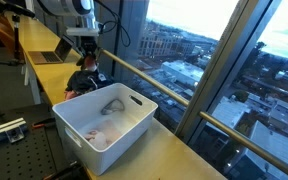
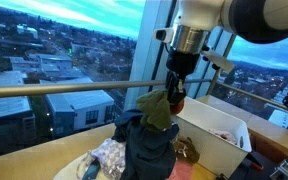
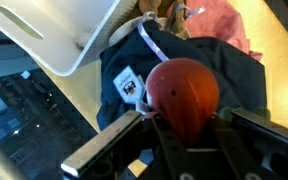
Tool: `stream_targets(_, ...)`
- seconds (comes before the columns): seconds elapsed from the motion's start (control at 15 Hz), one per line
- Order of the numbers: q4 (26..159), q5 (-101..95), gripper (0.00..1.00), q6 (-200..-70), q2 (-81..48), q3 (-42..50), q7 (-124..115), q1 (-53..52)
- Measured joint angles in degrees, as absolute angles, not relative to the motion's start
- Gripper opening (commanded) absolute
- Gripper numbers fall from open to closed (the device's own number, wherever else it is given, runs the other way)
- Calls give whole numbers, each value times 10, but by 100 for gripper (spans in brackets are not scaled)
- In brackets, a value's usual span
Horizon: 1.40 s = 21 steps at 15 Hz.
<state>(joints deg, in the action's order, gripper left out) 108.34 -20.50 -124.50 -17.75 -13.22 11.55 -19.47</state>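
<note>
The gripper (image 3: 184,116) is clamped on a red ball (image 3: 182,85) held between its fingers, right over a dark garment (image 3: 239,80) on the tabletop (image 1: 174,160). A white bin (image 1: 72,138) stands beside it.

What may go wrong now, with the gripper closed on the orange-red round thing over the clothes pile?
The orange-red round thing, pinched in the gripper, is rounded and may slip out.
The dark navy garment lies right beneath it and may get snagged and dragged along.
The white plastic bin stands close; its rim may be hit.
</note>
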Motion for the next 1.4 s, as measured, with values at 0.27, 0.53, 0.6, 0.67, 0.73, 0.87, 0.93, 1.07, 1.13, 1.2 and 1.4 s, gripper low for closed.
stream_targets(0.27,1075,-210,65,-1245,-224,-131,116,-194)
stream_targets(0.53,1048,-210,95,-1245,-261,-131,116,-194)
stream_targets(0.6,1043,-210,99,-1245,-266,-131,116,-194)
stream_targets(0.67,1037,-210,100,-1244,-270,-130,116,-194)
stream_targets(0.73,1033,-210,100,-1244,-272,-129,116,-194)
stream_targets(0.87,1025,-210,100,-1240,-274,-127,116,-194)
stream_targets(0.93,1020,-210,100,-1235,-275,-126,116,-194)
stream_targets(1.07,1004,-210,100,-1226,-284,-125,118,-194)
stream_targets(1.13,993,-210,100,-1222,-292,-124,119,-194)
stream_targets(1.2,982,-210,100,-1219,-303,-124,121,-194)
stream_targets(1.4,951,-210,100,-1203,-329,-123,127,-194)
